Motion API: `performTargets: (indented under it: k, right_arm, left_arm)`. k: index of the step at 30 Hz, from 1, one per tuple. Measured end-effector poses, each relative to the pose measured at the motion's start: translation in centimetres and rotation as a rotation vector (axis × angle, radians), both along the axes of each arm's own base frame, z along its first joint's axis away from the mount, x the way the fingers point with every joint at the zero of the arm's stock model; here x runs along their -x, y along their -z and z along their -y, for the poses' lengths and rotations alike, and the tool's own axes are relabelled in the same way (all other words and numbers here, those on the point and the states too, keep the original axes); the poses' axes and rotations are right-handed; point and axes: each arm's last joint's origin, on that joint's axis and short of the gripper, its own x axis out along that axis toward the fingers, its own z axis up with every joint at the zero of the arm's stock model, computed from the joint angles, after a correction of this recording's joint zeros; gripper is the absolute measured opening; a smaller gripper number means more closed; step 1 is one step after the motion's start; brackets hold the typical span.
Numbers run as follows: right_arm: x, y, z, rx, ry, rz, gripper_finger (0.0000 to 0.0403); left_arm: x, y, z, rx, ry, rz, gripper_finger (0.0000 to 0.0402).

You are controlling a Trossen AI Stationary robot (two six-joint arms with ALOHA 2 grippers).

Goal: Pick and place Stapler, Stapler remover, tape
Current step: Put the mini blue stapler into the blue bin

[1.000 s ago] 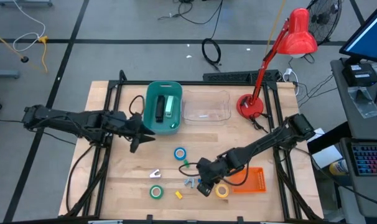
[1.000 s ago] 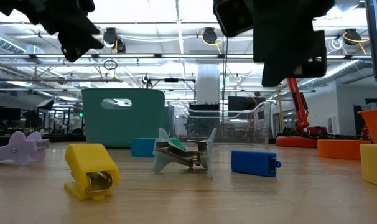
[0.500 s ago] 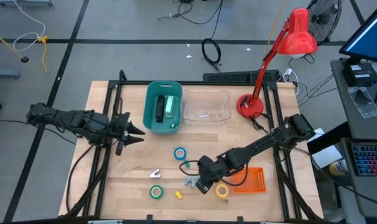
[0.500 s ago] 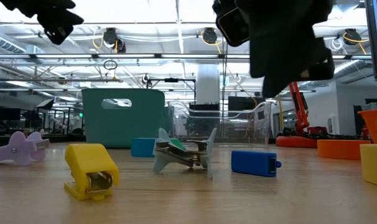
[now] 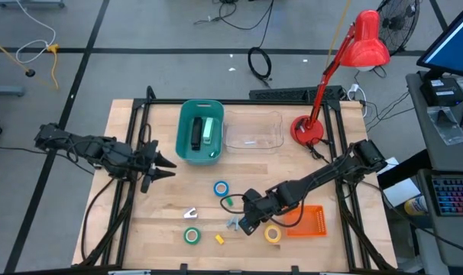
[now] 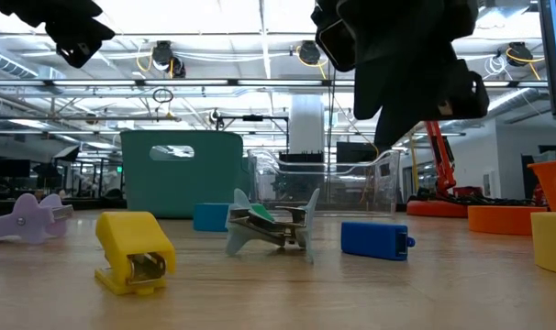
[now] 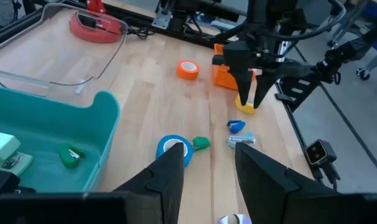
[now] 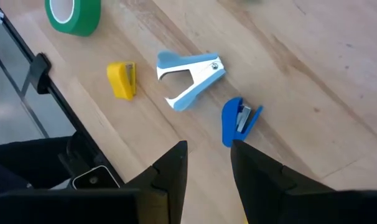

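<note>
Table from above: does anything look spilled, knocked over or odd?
Nothing looks spilled or damaged. Small items, such as the blue tape roll, green tape roll and small yellow stapler, simply lie scattered loose on the table.

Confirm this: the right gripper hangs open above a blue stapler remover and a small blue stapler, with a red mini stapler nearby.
One thing is wrong: the mini stapler is yellow, not red, as the right wrist view shows. The right gripper does hang open above the blue stapler remover and small blue stapler.

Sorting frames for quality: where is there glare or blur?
Low view: bright ceiling lights glare, and the right gripper is a dark blurred mass. Right wrist view: blue stapler sharp, its own fingers soft.
</note>
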Motion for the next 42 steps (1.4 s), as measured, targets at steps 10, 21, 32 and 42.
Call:
performTargets:
  k: [10,21,32,42]
  right_arm:
    - [0.2,0.1,0.2,-0.001,0.031,-0.037,0.0135]
    - [-1.0,-0.8,-0.3,-0.061,0.020,0.122,0.0235]
    - [-1.1,-0.9,-0.3,-0.016,-0.061,0.162,0.0241]
    - [0.5,-0.2,-1.6,0.037,0.030,0.050,0.0238]
  left_arm:
    - [0.0,0.0,0.1,0.006,0.006,-0.001,0.0145]
    - [0.3,0.0,0.5,-0.050,0.029,0.013,0.0145]
    - [1.3,2.5,0.4,-0.041,0.027,0.058,0.0145]
    - [3.0,3.2,-0.4,-0.018,0.024,0.105,0.0145]
